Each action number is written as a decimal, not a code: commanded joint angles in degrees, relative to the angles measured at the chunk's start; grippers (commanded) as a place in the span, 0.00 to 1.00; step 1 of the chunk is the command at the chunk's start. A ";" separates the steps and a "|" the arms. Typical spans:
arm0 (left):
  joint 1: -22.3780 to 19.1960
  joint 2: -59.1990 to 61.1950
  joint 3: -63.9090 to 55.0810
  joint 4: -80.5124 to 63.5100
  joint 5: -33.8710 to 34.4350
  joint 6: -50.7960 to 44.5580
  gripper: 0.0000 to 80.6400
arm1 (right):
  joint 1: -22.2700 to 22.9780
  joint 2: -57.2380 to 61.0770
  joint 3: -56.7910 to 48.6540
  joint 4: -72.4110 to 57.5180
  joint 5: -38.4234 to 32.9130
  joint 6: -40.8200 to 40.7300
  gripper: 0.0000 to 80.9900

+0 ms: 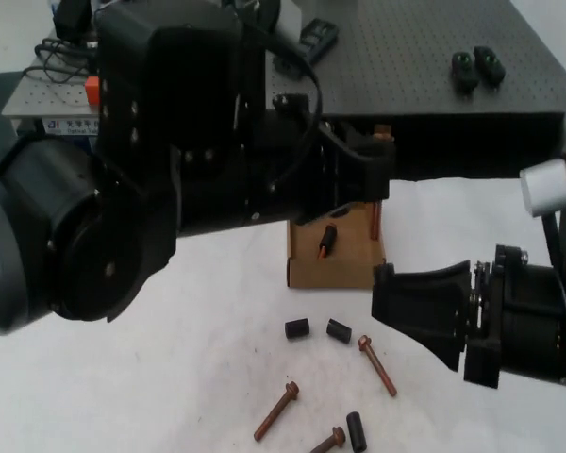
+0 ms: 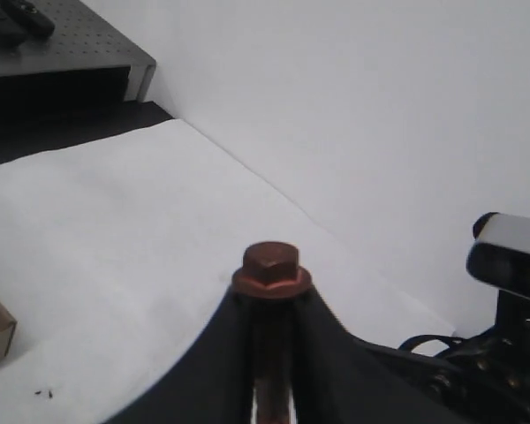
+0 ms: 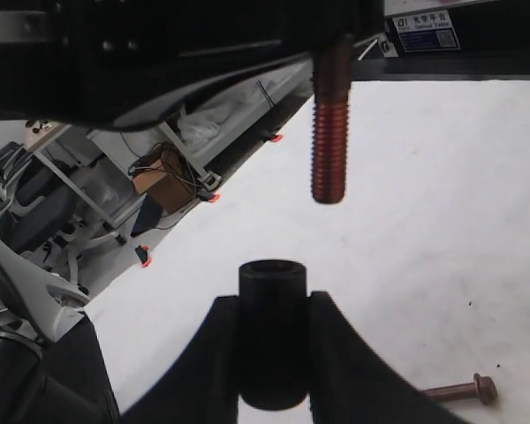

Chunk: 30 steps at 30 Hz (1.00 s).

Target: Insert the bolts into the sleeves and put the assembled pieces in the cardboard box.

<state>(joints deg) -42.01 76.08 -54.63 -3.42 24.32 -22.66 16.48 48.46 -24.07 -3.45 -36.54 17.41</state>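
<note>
Three loose bolts (image 1: 377, 365) and three loose sleeves (image 1: 296, 329) lie scattered toward the near edge of the bench (image 1: 170, 377), which from my console reads as a matte white sheet. At the sheet's far edge a raised black perforated plate (image 1: 424, 47) carries two small black parts (image 1: 476, 68), and a plain white wall (image 2: 380, 106) stands beyond. The cardboard box (image 1: 307, 269), brown and open-topped, sits at the sheet's far edge against the plate's front, with one assembled piece (image 1: 328, 241) leaning inside. My left gripper (image 2: 270, 309) has its fingers (image 2: 216, 362) set narrow on the bolt (image 2: 270, 265), pinching the shank just under the hexagonal flanged head. That bolt hangs upright, threaded end down, over the box's right edge. My right gripper (image 3: 273, 309) clamps the sleeve (image 3: 273, 283) between smooth, black, curved fingers (image 3: 344, 353) closed to the sleeve's own width, just beside the box's near right corner. The sleeve stands upright off the sheet, its bore open upward. The bolt's threaded tip hangs above the sleeve's mouth, apart from it and a little to one side. The bolt is copper-coloured metal, finely ribbed with thread, and the sleeve is a short, dull black cylinder.
</note>
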 commanded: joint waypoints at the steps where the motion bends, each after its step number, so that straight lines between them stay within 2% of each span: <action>1: 0.31 -0.74 0.05 -2.46 1.21 -1.61 0.01 | 0.16 0.95 -0.31 -2.59 -0.35 1.45 0.03; 15: 0.31 -0.74 0.05 -3.14 2.07 -2.31 0.01 | 0.16 2.12 -0.31 -9.92 5.60 3.32 0.03; 19: 0.31 -0.74 0.05 -3.14 2.07 -5.05 0.01 | 0.16 2.12 -0.31 -12.91 6.68 3.32 0.03; 30: 0.31 -0.74 0.05 -4.61 1.95 -6.94 0.01 | 0.16 2.12 -0.15 -11.87 5.85 3.32 0.03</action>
<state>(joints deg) -41.57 75.86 -54.35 -6.71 25.63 -28.15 16.65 50.63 -23.86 -13.10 -31.05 20.58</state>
